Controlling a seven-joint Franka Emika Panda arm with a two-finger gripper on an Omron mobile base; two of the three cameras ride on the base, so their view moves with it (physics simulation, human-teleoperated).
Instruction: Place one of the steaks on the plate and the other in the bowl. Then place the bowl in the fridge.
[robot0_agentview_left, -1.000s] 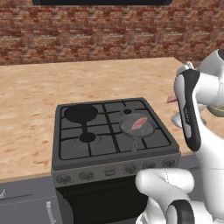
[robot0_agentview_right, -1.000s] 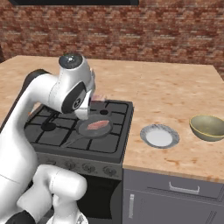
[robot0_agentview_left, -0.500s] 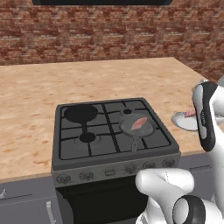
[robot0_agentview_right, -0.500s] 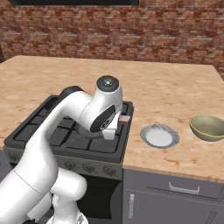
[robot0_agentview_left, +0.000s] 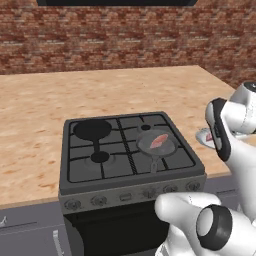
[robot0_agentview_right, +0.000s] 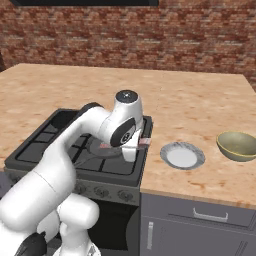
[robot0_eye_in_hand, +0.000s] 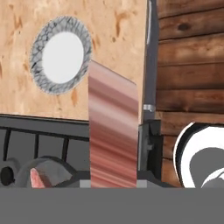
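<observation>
Two steaks here. One (robot0_eye_in_hand: 113, 131) is pinched in the gripper (robot0_agentview_right: 141, 143), hanging over the right edge of the stove (robot0_agentview_left: 127, 172). In the hand view it's a tall pinkish slab that stands between the finger tips, and in the right base view just a small pink end pokes out past the arm, so the jaws are narrow on it but mostly covered.

The other steak (robot0_agentview_left: 159, 140) lies in the grey pan (robot0_agentview_left: 156, 146) on the front right burner; the hand view catches just a corner of it.

One plate (robot0_agentview_right: 182, 155) sits bare on the counter (robot0_agentview_right: 200, 110) just right of the stove; in the left base view the arm hides most of it. One bowl (robot0_agentview_right: 238, 145) further right, cut off by the frame edge. One black skillet (robot0_agentview_left: 92, 130) on the back left burner.
</observation>
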